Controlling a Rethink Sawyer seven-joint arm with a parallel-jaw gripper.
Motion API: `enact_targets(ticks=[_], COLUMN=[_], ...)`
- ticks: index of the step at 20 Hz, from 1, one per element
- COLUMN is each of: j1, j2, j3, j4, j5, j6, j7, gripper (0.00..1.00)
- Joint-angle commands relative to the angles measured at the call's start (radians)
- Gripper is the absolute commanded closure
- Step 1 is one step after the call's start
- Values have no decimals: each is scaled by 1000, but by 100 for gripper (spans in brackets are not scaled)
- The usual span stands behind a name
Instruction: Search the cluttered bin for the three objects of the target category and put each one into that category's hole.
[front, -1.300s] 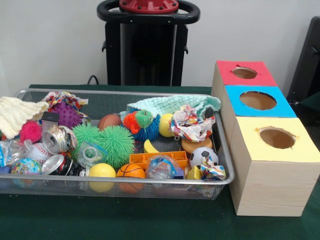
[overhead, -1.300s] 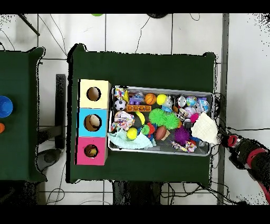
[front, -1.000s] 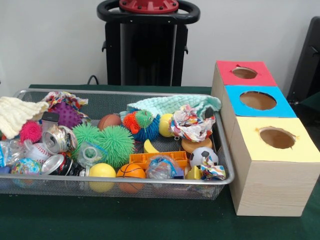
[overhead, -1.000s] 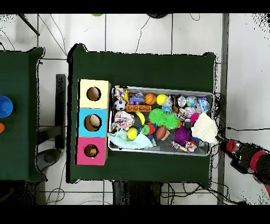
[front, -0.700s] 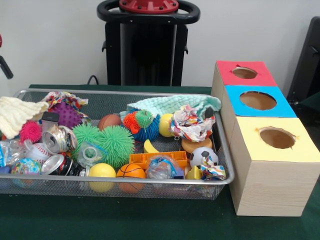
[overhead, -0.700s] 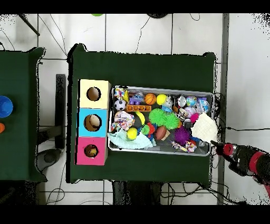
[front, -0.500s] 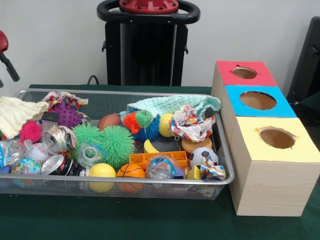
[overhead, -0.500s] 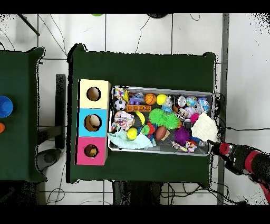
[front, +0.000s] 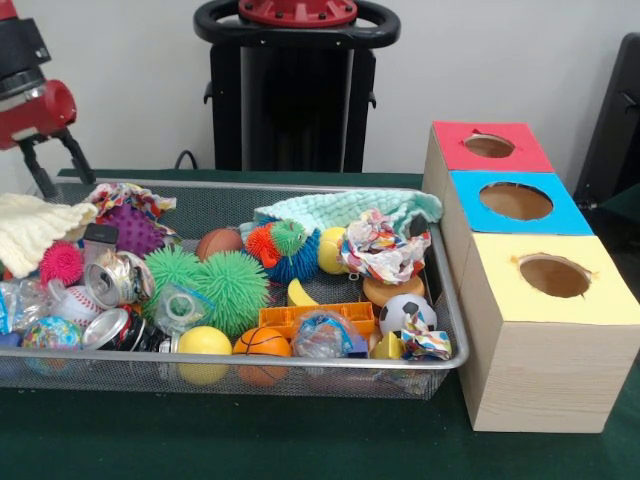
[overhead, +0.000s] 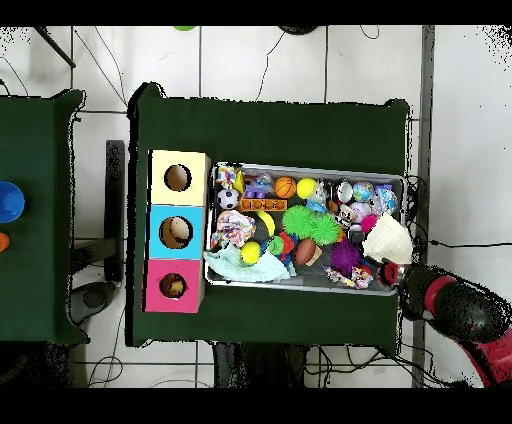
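Gripper (front: 58, 165) hovering spread and empty at bin (front: 300, 188) corner, above cream cloth (front: 35, 228).
Searching barely starting: balls, cans, cloths all sitting in bin; holes (front: 516, 201) well apart.

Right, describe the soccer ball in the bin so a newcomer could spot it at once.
Start at the yellow-topped box, nearest the camera in the front view. The wire mesh bin sits beside it, and the soccer ball lies in the bin's near corner on that side. It is the only white ball with black patches; the basketball is orange.
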Motion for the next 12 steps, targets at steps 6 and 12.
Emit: enact_targets(ticks=[6, 12], j1=[107, 150], j2=[23, 86], j3=[18, 4], j4=[179, 209], j5=[-39, -55], j6=[-252, -480], j7=[179, 218], gripper=[0, 0])
